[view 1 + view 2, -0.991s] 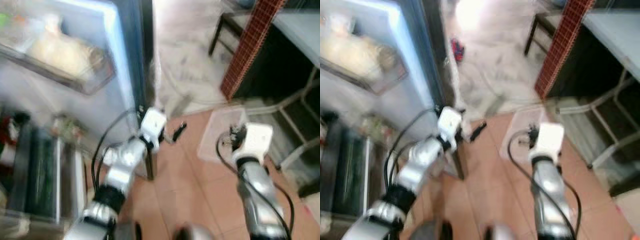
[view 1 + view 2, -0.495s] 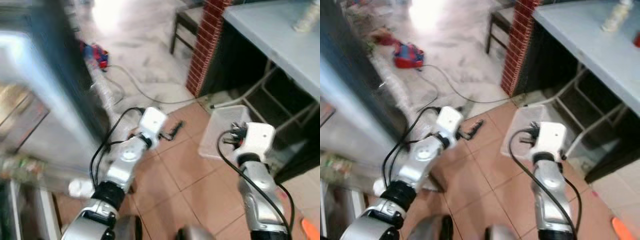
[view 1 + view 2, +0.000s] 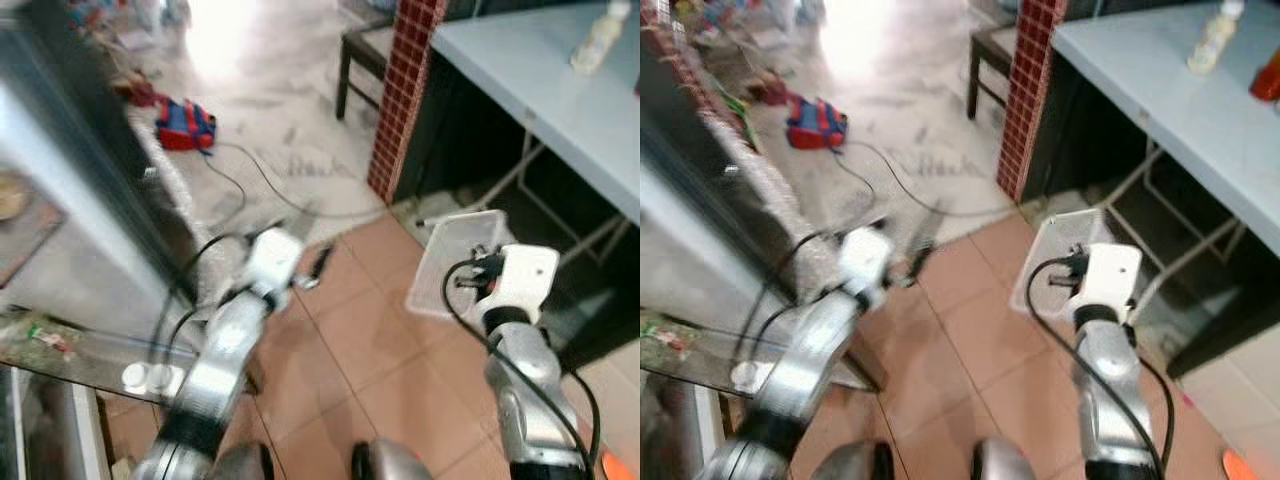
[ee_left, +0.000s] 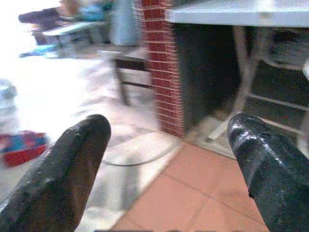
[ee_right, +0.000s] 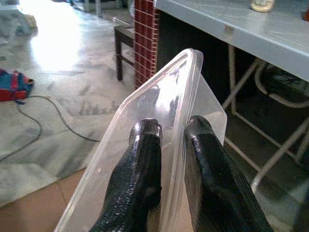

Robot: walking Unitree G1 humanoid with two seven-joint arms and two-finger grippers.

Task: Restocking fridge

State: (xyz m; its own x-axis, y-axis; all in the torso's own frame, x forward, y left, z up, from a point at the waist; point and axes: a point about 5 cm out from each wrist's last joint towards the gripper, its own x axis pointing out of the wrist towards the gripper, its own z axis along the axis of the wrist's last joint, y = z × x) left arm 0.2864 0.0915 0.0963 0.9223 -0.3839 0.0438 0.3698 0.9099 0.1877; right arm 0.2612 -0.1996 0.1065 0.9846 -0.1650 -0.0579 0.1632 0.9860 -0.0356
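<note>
- Right gripper (image 5: 171, 133), at the end of the silver right arm, is pinching the rim of a clear plastic container (image 5: 159, 101); its two black fingers (image 5: 145, 159) are sitting close together with the thin wall clamped between them
- In the head views the clear plastic container (image 3: 455, 260) is hanging in front of the white right wrist, above the terracotta floor tiles (image 3: 360, 340) and near the brick pillar (image 3: 405, 90)
- Left gripper (image 4: 169, 145) is reaching forward over the tiles with its fingers (image 4: 72, 164) standing wide apart and nothing between them; the left arm is blurring in the head views
- Open fridge door (image 3: 90, 250) is occupying the robot's left side, with a glass shelf (image 3: 70, 350) near its lower edge bearing small items too blurred to name
- Grey table (image 3: 1180, 90) is standing to the robot's right, carrying a pale bottle (image 3: 1207, 38) near its far end
- A red and blue object (image 3: 185, 123) is lying on the pale marble floor farther off, with a dark cable (image 3: 265, 185) trailing from it
</note>
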